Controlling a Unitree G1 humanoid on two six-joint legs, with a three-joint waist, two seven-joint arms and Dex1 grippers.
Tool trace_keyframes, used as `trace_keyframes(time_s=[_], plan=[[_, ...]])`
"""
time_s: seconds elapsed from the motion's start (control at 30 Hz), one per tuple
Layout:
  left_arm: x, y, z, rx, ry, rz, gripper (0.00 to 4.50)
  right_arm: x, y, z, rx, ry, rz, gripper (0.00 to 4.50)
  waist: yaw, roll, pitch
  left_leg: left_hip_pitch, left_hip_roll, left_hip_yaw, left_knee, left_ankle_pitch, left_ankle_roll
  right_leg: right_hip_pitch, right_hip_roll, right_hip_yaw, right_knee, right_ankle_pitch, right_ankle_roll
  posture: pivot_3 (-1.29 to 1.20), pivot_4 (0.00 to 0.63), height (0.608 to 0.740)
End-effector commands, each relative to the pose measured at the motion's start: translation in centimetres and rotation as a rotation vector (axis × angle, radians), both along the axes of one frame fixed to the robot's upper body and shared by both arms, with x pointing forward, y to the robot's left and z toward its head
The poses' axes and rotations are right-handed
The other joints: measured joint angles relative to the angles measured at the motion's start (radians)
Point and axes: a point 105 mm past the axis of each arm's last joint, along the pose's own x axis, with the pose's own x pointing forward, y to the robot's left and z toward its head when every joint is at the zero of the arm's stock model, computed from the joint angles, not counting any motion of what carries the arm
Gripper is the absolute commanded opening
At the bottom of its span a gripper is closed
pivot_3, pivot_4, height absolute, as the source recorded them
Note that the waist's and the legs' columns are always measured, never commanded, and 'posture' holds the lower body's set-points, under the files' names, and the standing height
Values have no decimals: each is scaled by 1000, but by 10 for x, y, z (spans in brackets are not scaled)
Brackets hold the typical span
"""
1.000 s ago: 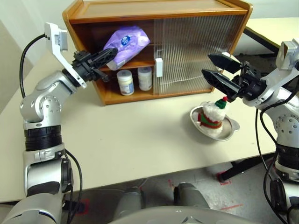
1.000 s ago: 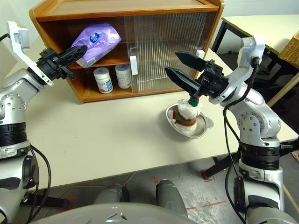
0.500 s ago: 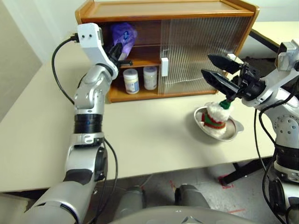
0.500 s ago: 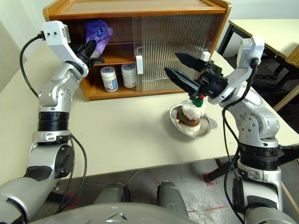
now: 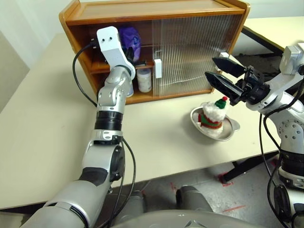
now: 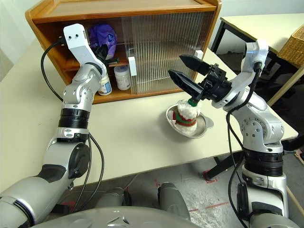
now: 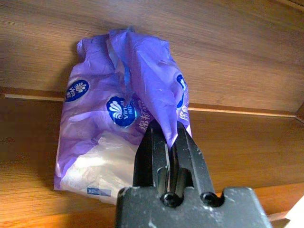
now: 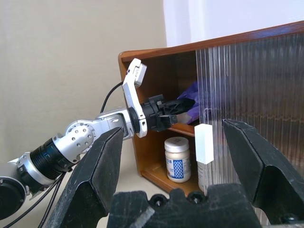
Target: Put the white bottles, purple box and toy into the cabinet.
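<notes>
Pale bench, cabinet (image 5: 156, 12) at the frame's upper middle.
Left claw (image 7: 166, 142) pinches the purple box's (image 7: 118, 118) crinkled edge on the shelf, likely about to let go; right claw (image 5: 223, 73) hangs spread above the toy (image 5: 211, 116) at right.

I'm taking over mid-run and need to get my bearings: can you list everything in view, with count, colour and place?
cabinet: one, orange-brown wood, at the back of the table, left side open.
sliding doors: ribbed translucent, white handle, covering the cabinet's right part.
purple box: one, lilac, on the cabinet's shelf, pinched at its crinkled end by the left claw.
white bottles: two, white, on the cabinet's bottom board below the shelf.
toy: one, white plush with green hat, in the dish.
dish: one, silver, on the table in front of the cabinet.
table: one, cream.
left claw: shut on the purple box, inside the cabinet.
right claw: open, above the toy.
</notes>
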Motion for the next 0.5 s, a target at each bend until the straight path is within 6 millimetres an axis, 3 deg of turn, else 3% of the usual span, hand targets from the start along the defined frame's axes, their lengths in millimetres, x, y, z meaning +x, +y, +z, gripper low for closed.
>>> trace_keyframes(time_s=[0.03,0.5], plan=[[2,4,-3,23,20,25,16,-3,1,3,-3,-23,0,4500,0,0,0,0,0,0,0,0,0,0,0,0,0,0,0,-117,0,740],[-4,3,23,-63,7,56,16,-2,4,0,-6,-23,11,4500,1,0,0,0,0,0,0,0,0,0,0,0,0,0,0,-107,0,740]])
